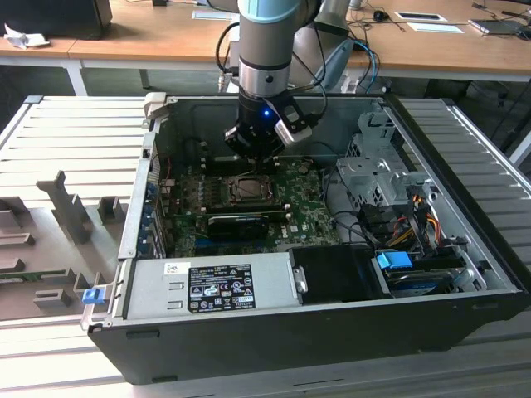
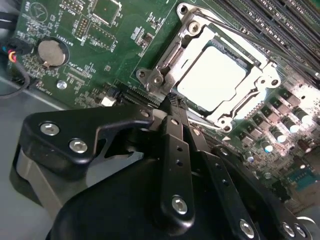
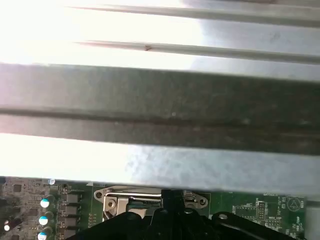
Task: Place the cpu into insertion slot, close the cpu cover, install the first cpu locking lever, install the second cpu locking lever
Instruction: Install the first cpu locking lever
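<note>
The pale silver-grey square cpu [image 2: 212, 75] sits in the black insertion slot [image 2: 242, 60], framed by the closed dark-silver metal cpu cover [image 2: 262, 80]. The black end effector [image 2: 172, 100], fingers pressed together and gripping nothing, meets the cover's edge; the socket lies toward one o'clock from its tips in the second wrist view.
</note>
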`<state>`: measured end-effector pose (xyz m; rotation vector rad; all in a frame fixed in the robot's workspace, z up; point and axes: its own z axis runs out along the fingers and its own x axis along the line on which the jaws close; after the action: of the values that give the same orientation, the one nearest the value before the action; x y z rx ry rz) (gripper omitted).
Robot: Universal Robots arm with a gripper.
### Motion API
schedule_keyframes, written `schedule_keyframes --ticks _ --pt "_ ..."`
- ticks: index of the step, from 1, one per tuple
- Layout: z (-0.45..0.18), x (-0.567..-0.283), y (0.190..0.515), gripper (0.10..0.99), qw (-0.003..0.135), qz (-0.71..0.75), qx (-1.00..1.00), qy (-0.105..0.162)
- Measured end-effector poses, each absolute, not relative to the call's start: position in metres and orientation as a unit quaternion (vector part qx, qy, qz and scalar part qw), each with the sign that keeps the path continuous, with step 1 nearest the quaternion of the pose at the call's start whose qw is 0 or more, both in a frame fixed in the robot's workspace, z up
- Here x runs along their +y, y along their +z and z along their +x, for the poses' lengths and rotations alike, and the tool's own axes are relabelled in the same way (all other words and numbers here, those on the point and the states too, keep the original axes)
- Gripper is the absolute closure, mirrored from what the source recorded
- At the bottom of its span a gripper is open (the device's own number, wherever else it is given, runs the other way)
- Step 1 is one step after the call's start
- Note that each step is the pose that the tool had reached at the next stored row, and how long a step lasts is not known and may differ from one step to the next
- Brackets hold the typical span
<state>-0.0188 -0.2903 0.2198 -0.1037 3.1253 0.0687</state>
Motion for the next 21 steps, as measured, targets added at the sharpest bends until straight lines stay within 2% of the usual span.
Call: schedule_keyframes --ticks 8,21 --pt "-0.020 -0.294 0.233 0.980 0.008 -0.033 0.998 0.049" --pt "-0.029 -0.296 0.241 0.980 0.008 -0.033 0.997 0.068"
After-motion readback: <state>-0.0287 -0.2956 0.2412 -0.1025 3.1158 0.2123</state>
